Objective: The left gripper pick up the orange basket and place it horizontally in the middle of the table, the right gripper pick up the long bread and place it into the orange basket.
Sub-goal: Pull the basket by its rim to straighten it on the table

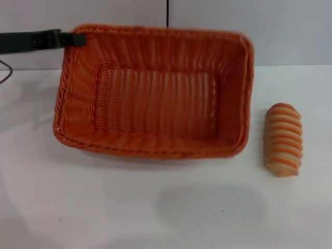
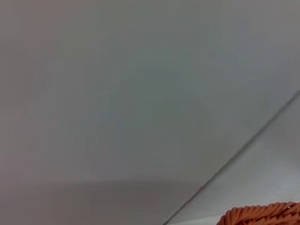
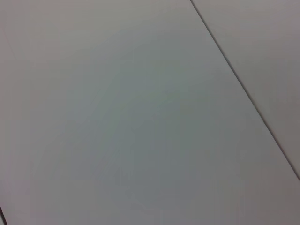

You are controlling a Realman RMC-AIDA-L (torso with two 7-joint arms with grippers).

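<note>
The orange basket (image 1: 155,93) fills the middle of the head view, long side across, its far rim raised and tilted toward me. A faint shadow lies on the white table (image 1: 78,207) in front of it. My left gripper (image 1: 78,39) reaches in from the left and is shut on the basket's far left rim corner. A strip of braided rim (image 2: 262,214) shows in the left wrist view. The long bread (image 1: 283,139), striped orange-tan and cream, lies on the table just right of the basket, apart from it. My right gripper is out of view.
A pale wall runs behind the table, with a dark vertical seam (image 1: 167,13) above the basket. A thin dark cable (image 1: 6,72) hangs at the far left. The right wrist view shows only plain pale surface with a thin line (image 3: 243,89).
</note>
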